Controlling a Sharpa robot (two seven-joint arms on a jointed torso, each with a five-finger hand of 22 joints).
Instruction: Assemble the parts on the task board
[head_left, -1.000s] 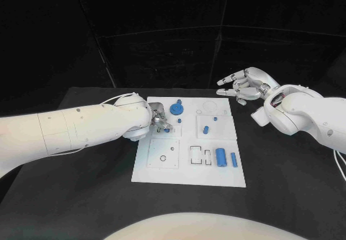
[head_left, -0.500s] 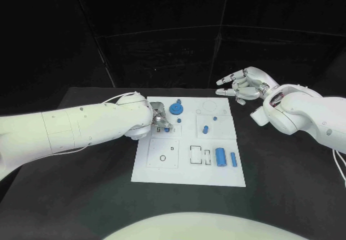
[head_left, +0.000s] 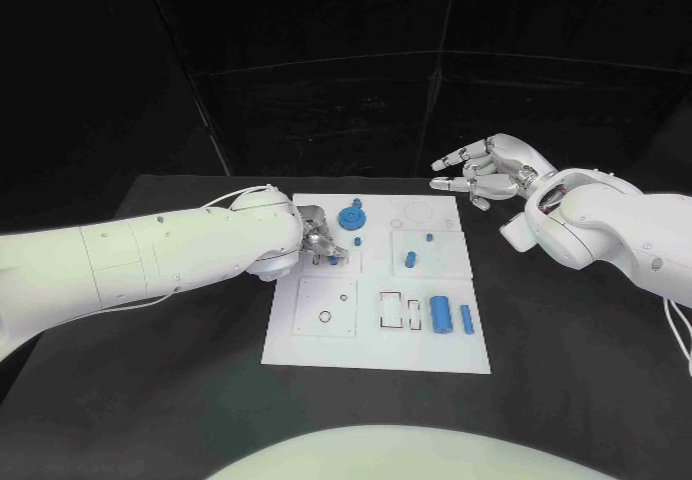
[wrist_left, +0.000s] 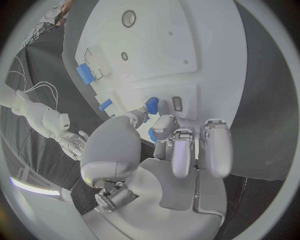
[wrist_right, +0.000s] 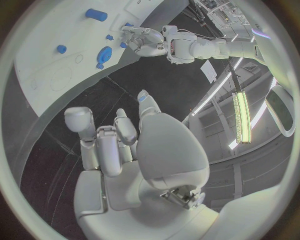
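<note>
- The task board (head_left: 378, 340) lies flat in the middle of the black table (head_left: 577, 360), its long side running away from the robot.
- The left hand (head_left: 320, 240) rests low over the board's far-left panel, fingers curled down above a small blue part (head_left: 333, 260). In the left wrist view the thumb and a fingertip (wrist_left: 164, 122) hang over the small blue part (wrist_left: 150, 106); it sits at the board's surface, not pinched in that hand.
- The right hand (head_left: 488, 172) hangs in the air beyond the board's far-right corner, well apart from every part, fingers spread and loosely bent, holding nothing. The right wrist view shows the same: palm (wrist_right: 119, 150) bare, fingers apart.
- A round blue gear-like part (head_left: 352, 216) stands just beside the left hand, on the far side of the board.
- A short blue peg (head_left: 411, 259) and a tiny blue stud (head_left: 428, 238) sit in the far-right panel.
- A thick blue cylinder (head_left: 440, 311) and a thinner blue rod (head_left: 467, 319) lie side by side on the near-right part of the board, next to rectangular slots.
</note>
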